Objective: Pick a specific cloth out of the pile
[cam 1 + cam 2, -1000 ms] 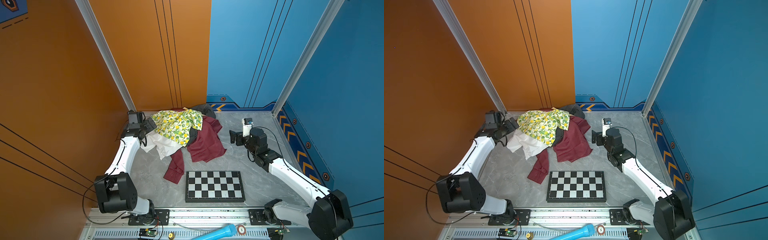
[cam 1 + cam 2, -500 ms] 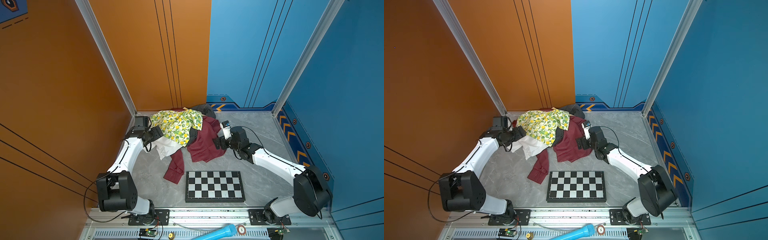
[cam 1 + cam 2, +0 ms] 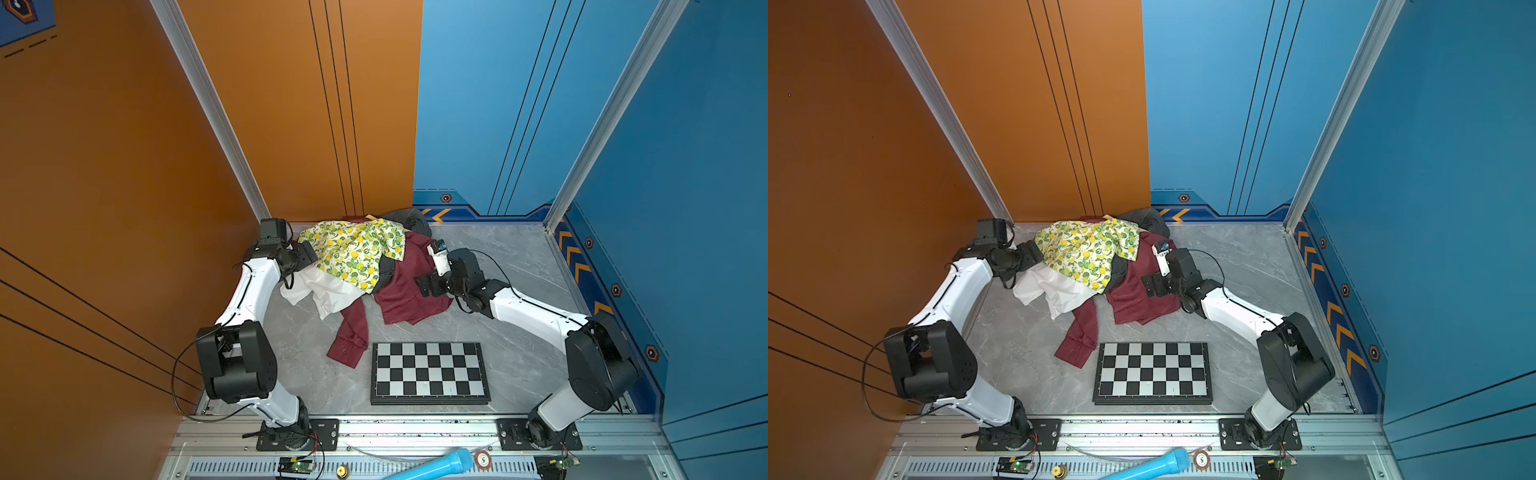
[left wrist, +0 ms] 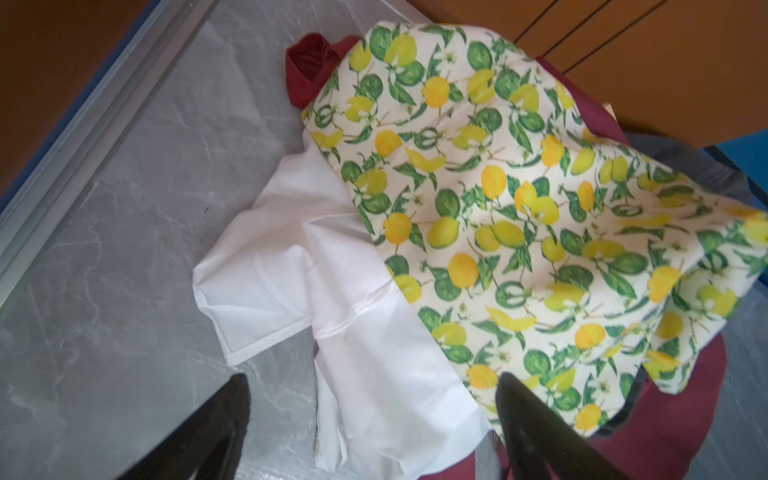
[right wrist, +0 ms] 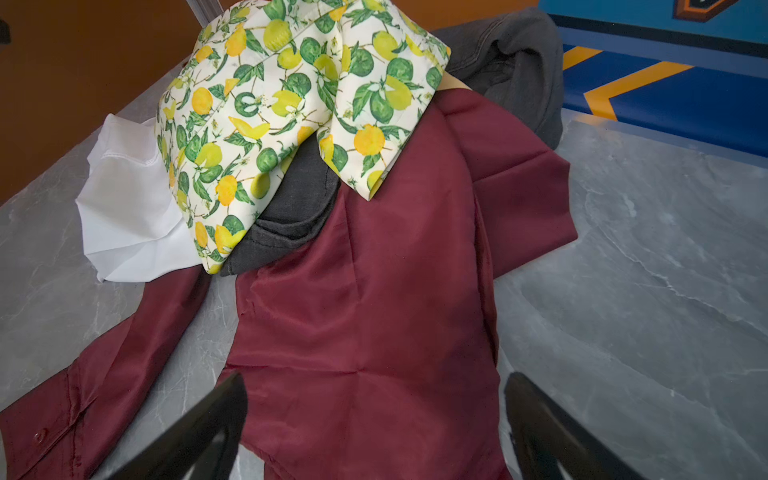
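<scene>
pile (image 3: 332, 291) lying heaped at back L of tabletop, lemon print (image 3: 357, 253) topping it | maroon shirt (image 3: 409, 286) trailing twd chessboard (image 3: 430, 372) | L gripper (image 4: 372, 376) hovering, jaws apart, over white tee (image 4: 291, 270) | R gripper (image 5: 376, 374) hovering, jaws apart, over maroon shirt | target cloth (image 4: 309, 62): prob. the red fold peeking from under lemon print, wall side; can't tell for sure, rest hiding

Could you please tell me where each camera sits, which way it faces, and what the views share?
Top views: high overhead, looking down on the table, pile and chessboard; the left arm and right arm show in both top views.
Left wrist: behind the left gripper, facing the white cloth and lemon-print cloth; its open fingers show.
Right wrist: behind the right gripper, facing the maroon shirt; its open fingers show.
Shared: every view shows the lemon-print cloth.
</scene>
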